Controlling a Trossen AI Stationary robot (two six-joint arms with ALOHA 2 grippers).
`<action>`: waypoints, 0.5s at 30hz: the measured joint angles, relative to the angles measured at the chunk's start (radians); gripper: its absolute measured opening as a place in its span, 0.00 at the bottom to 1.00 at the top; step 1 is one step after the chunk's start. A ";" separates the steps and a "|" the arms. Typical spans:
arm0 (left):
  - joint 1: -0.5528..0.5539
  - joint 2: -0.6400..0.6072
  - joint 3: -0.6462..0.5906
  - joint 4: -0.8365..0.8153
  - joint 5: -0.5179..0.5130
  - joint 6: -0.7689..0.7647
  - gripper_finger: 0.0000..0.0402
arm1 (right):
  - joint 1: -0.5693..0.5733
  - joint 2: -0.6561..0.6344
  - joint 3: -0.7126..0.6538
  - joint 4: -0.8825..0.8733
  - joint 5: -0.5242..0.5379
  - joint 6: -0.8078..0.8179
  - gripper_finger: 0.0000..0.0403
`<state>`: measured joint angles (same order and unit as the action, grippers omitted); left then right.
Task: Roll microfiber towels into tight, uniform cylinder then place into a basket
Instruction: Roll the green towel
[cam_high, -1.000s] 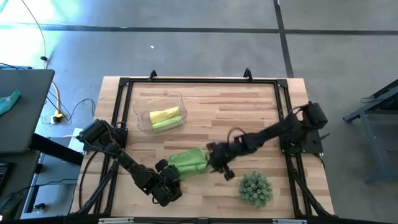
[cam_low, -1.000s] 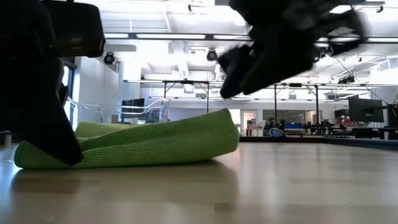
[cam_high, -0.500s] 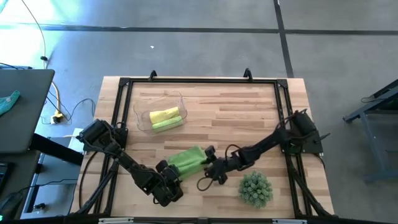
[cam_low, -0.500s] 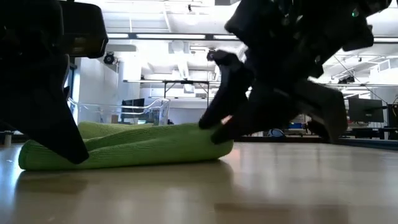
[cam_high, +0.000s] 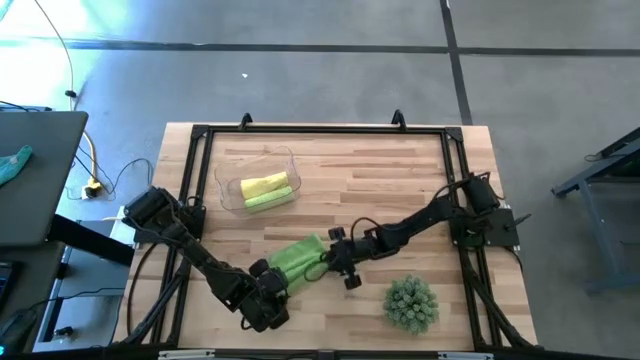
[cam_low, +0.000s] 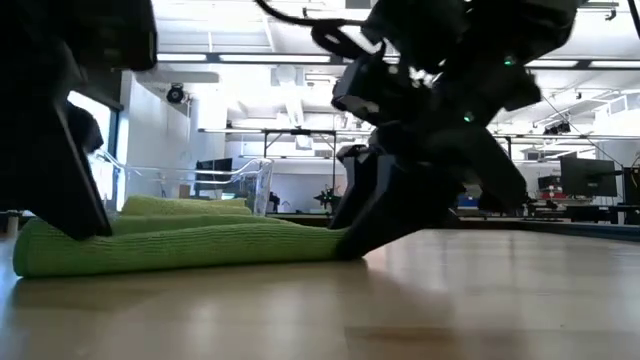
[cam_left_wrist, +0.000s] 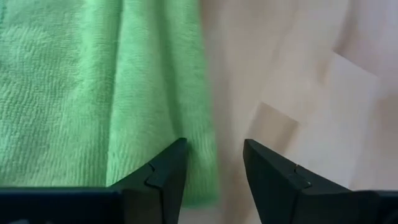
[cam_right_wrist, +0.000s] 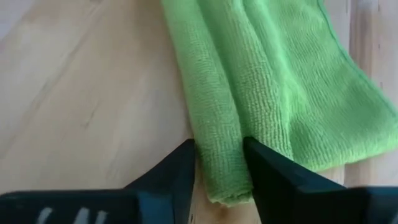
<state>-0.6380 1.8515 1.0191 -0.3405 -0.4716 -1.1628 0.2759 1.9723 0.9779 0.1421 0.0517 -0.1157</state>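
Note:
A lime green towel (cam_high: 297, 257) lies folded in flat layers on the table's near middle, and it also shows in the low view (cam_low: 180, 245). My left gripper (cam_high: 270, 283) stands at its near-left end, slightly open, the towel's edge (cam_left_wrist: 202, 155) lying partly between its fingers. My right gripper (cam_high: 330, 262) is down at the towel's right end, part open around its edge and closing. The clear basket (cam_high: 225, 175) at the far left holds a rolled yellow towel (cam_high: 264, 184) and a rolled lime green towel (cam_high: 268, 199). My left gripper points down at the towel's near-left end; one fingertip (cam_left_wrist: 165, 171) rests on the cloth just inside its edge, and the other (cam_left_wrist: 267, 171) stands on bare wood. The towel lies flat on the table. My right gripper has a folded edge of several layers (cam_right_wrist: 219, 149) at the towel's right end between its two part-open fingers. The fingers slant down from the table's right, their tips at the table top (cam_low: 360, 235). The towel lies flat and slack on the table.
A spiky green ball-shaped plant (cam_high: 411, 303) stands near the front right, close to my right arm. A black frame (cam_high: 320, 128) runs round the table's edges. Bare wood lies between the basket and the towel and across the far right.
My right gripper has come down from above the towel's right end to the table and stands part open around that end. The towel has been pressed flatter than before and lies a little farther toward the table's left. My left gripper has stayed at its left end.

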 joint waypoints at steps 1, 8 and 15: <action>-0.001 -0.009 0.000 0.000 0.000 0.015 0.37 | -0.009 0.000 0.000 -0.007 -0.017 0.025 0.30; -0.001 -0.038 0.002 0.034 -0.060 0.211 0.37 | -0.069 0.001 0.001 -0.035 -0.188 0.194 0.08; 0.000 0.004 0.003 0.054 -0.222 0.497 0.37 | -0.134 0.004 -0.003 -0.037 -0.458 0.450 0.03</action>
<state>-0.6384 1.8553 1.0222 -0.2864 -0.6931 -0.6656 0.1423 1.9764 0.9752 0.1048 -0.4059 0.3341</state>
